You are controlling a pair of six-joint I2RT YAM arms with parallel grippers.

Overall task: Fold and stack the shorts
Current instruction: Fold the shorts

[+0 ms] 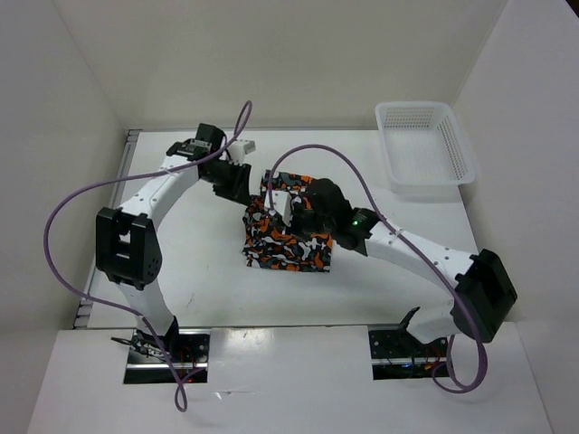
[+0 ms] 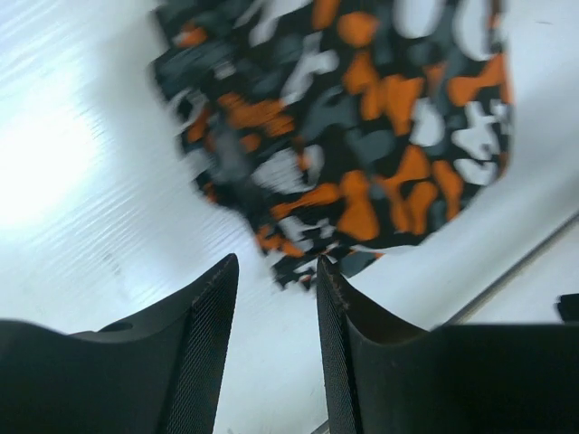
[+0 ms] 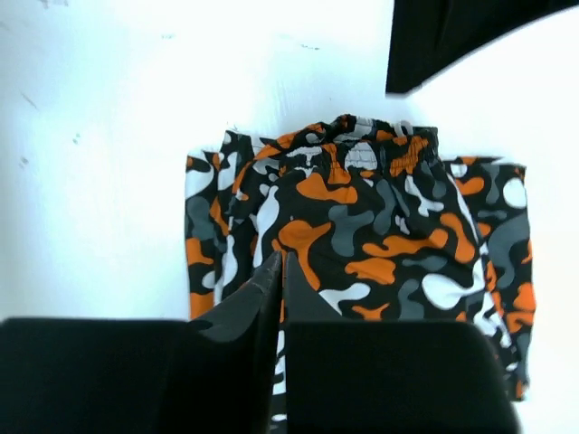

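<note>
The shorts (image 1: 288,242), in an orange, white, black and grey camouflage print, lie folded in the middle of the table. My right gripper (image 1: 291,210) is over their far part. In the right wrist view it (image 3: 283,260) is shut, fingertips together well above the cloth (image 3: 380,235), with no fold seen between them. My left gripper (image 1: 251,184) is just left of the shorts' far corner. In the left wrist view it (image 2: 276,271) is open and empty over bare table, with the edge of the shorts (image 2: 362,136) just beyond its fingertips.
A white lattice basket (image 1: 425,149) stands at the back right. White walls close in the table on the left, back and right. The left arm's black wrist (image 3: 452,36) shows at the top of the right wrist view.
</note>
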